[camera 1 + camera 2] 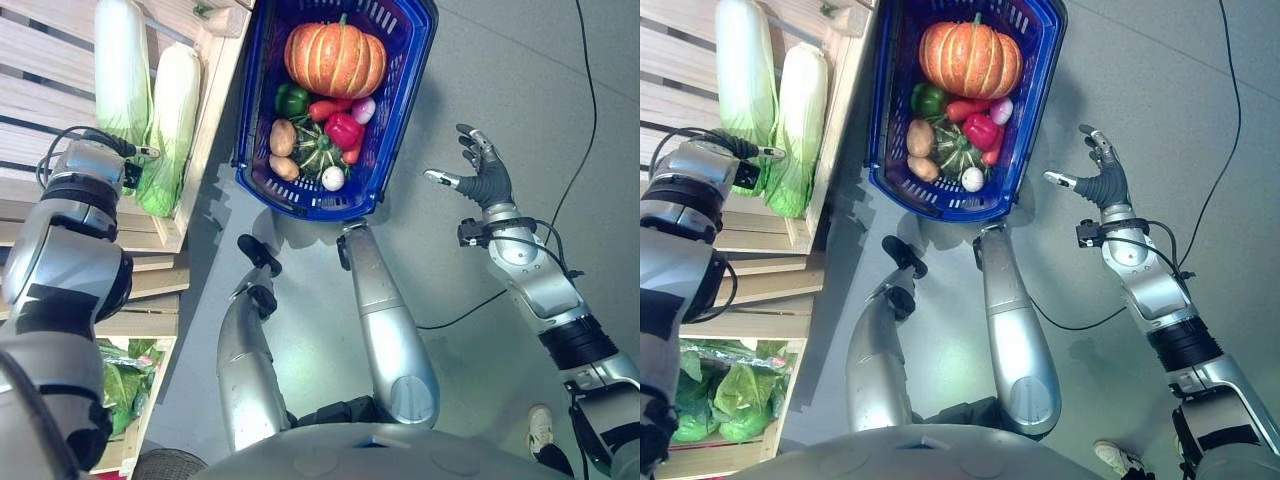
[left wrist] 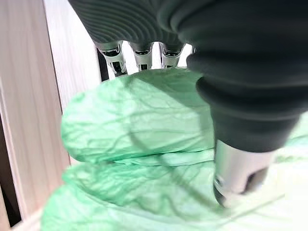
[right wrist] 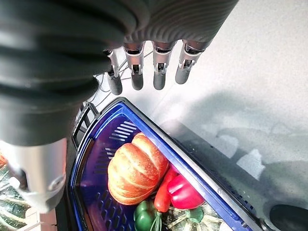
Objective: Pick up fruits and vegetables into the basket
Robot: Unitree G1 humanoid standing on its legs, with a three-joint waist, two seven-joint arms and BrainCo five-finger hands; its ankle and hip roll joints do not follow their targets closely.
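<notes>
Meanwhile, the left hand [image 2: 144, 29] sits directly over a napa cabbage [image 1: 168, 120] on the wooden shelf [image 1: 40, 60], its fingers [image 2: 115, 57] reaching down past the leafy green end and the thumb [image 2: 238, 168] lying on the leaves; the fingers have not yet closed round the head. By the look of it the cabbage is bulky and fairly heavy, with soft, loose leaves that would tear or slip, so the firmer pale body beyond the fingers seems the safer place to hold. A second cabbage [image 1: 122, 65] lies just beside it, farther out. Off to the side, the right hand [image 1: 482, 172] hangs open above the floor beside the blue basket [image 1: 255, 110], which already holds a pumpkin [image 1: 335, 58], peppers [image 1: 340, 128] and potatoes [image 1: 283, 137]
</notes>
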